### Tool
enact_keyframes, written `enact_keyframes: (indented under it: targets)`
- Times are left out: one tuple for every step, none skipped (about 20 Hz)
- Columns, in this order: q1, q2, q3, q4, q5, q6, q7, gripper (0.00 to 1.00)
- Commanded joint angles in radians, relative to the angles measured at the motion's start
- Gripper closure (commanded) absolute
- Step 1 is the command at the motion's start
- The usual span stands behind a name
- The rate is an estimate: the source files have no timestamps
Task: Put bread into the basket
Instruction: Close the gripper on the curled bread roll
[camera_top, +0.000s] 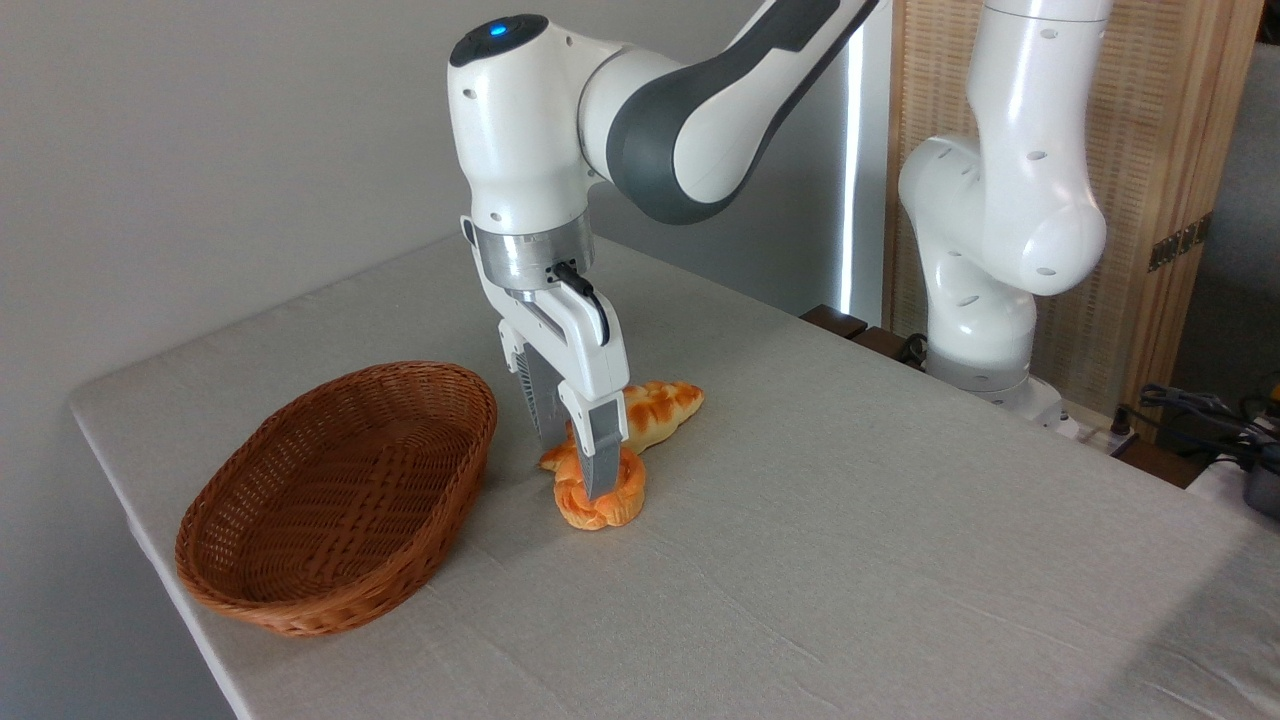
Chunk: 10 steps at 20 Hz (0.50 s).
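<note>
Bread (600, 495) sits between my open gripper (585, 475) fingers on the worktop (850, 560); a soft, shallow hold could slip before the basket (330, 500).

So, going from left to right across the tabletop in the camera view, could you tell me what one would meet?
basket → bread, with the gripper down on it → braided loaf → the arm's white base at the table's far right edge.

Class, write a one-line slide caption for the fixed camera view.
Tool straddling the round bun on the table, empty wicker basket to its left.
</note>
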Motion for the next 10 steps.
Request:
enact_keyframes:
  targets:
    - [-0.001,0.007,0.009,0.000,0.020,0.005,0.026,0.00]
    - [-0.001,0.010,0.009,0.000,0.021,0.005,0.026,0.00]
    - [-0.001,0.016,0.009,-0.002,0.021,0.005,0.026,0.00]
    - [-0.001,0.023,0.009,-0.002,0.021,0.005,0.026,0.00]
    - [-0.003,0.026,0.009,-0.002,0.021,0.005,0.026,0.00]
    - [-0.003,0.032,0.009,-0.002,0.023,0.005,0.026,0.00]
    - [-0.003,0.035,0.009,-0.002,0.025,0.005,0.026,0.01]
    - [-0.003,0.035,0.009,-0.002,0.025,0.005,0.029,0.09]
    - [-0.003,0.038,0.009,-0.002,0.025,0.006,0.032,0.21]
    - [-0.003,0.041,0.009,-0.002,0.025,0.006,0.035,0.38]
